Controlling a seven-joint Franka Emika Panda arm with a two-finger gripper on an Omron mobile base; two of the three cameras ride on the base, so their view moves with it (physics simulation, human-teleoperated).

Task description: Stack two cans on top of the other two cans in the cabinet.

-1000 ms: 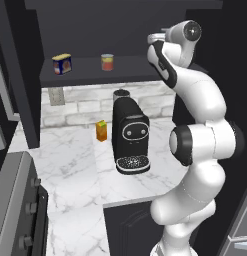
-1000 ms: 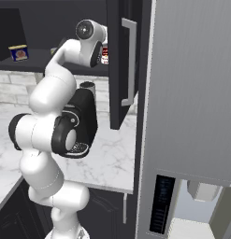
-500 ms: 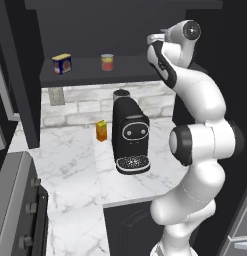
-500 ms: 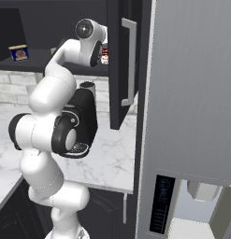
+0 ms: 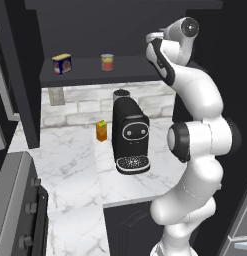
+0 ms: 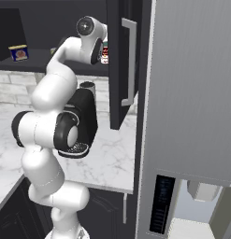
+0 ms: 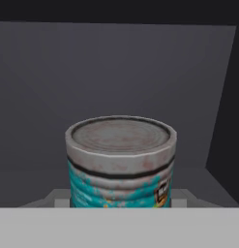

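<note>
Close up in the hand view, a teal can (image 7: 121, 162) with a worn silver top stands upright between the fingers of my gripper (image 7: 120, 199), which is shut on it inside the dark cabinet (image 5: 85, 76). Beside my hand on the shelf's right part is the red-and-white can (image 6: 105, 52). The squat blue tin (image 5: 61, 64) sits at the shelf's left and the small red-orange can (image 5: 107, 62) near its middle. From the left base my own arm hides the hand.
A black coffee machine (image 5: 130, 137) stands on the marble counter (image 5: 70, 160) under the shelf, with an orange carton (image 5: 101, 130) to its left. The open cabinet door (image 6: 124, 60) hangs just right of my hand. A stove front (image 5: 17, 210) is at lower left.
</note>
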